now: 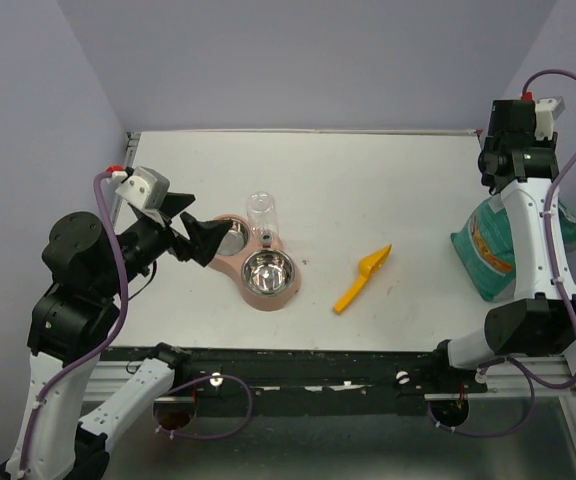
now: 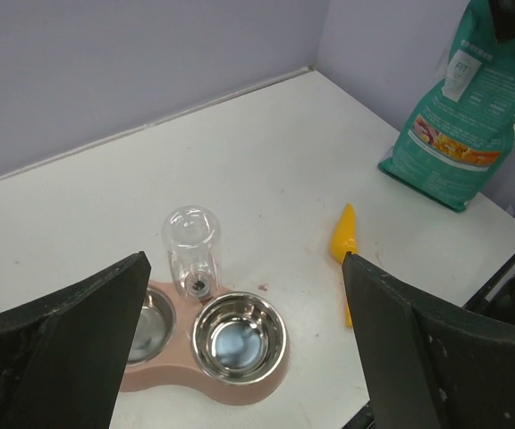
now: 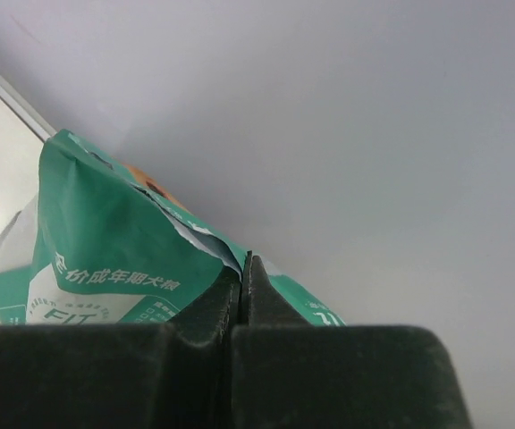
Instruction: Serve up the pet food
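Top external view: on the white tabletop [image 1: 368, 190], left of centre, a pink twin-bowl feeder [image 2: 195, 391] with a clear water bottle [image 1: 261, 215] upright at its back. To its right and apart from it, a yellow scoop [image 1: 361, 279] lying flat. By the right edge, a teal-green bag [image 1: 488, 255] with a white label. Over the feeder's left end, the left hand [image 1: 200, 228], spread wide, holding nothing. At the bag's top edge, the right hand [image 3: 244, 268], fingers pressed flat together; a thin fold of the bag is pinched between them. Pet food out of sight in every view.
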